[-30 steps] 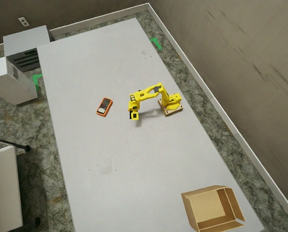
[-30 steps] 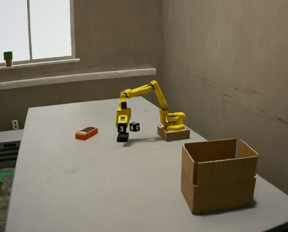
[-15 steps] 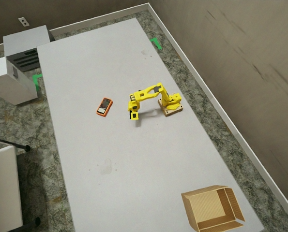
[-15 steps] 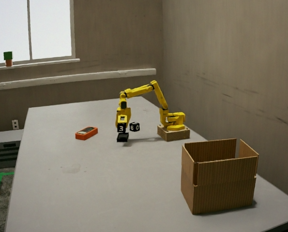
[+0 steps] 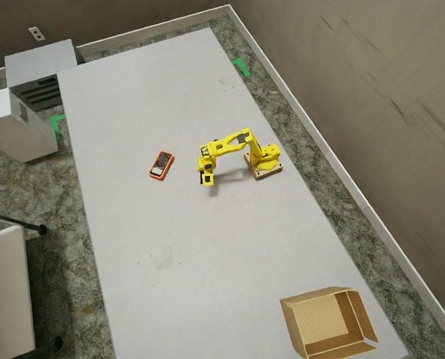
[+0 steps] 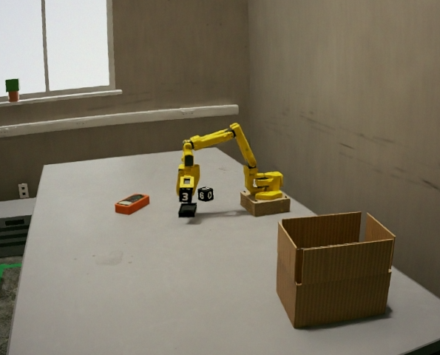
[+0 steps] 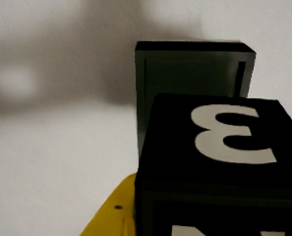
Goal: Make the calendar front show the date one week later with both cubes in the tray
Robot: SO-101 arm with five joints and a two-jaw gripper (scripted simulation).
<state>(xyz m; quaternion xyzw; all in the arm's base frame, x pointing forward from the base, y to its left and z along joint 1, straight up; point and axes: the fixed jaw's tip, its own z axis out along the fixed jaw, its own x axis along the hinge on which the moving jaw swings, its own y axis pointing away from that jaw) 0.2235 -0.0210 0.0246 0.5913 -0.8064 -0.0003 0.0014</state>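
Note:
My gripper (image 5: 206, 179) (image 6: 185, 189) is shut on a black cube (image 6: 185, 196) (image 7: 172, 143) and holds it above the tray. A white 3 shows upright on this cube in the exterior view. The wrist view shows the 3 upside down and the tops of white marks on the face below. The black tray (image 6: 186, 215) (image 7: 195, 46) lies on the table, with its visible part empty; the cube hides the rest in the wrist view. A second black cube (image 6: 205, 194) sits outside the tray, showing 6 and 0; the arm mostly hides it in the top view. The calendar's front is not readable.
An orange-cased meter (image 5: 161, 166) (image 6: 132, 203) lies beyond the tray from the arm's base. An open cardboard box (image 5: 292, 324) (image 6: 338, 298) stands at the table's near right. The arm's wooden base (image 5: 257, 172) (image 6: 265, 207) is near the wall side.

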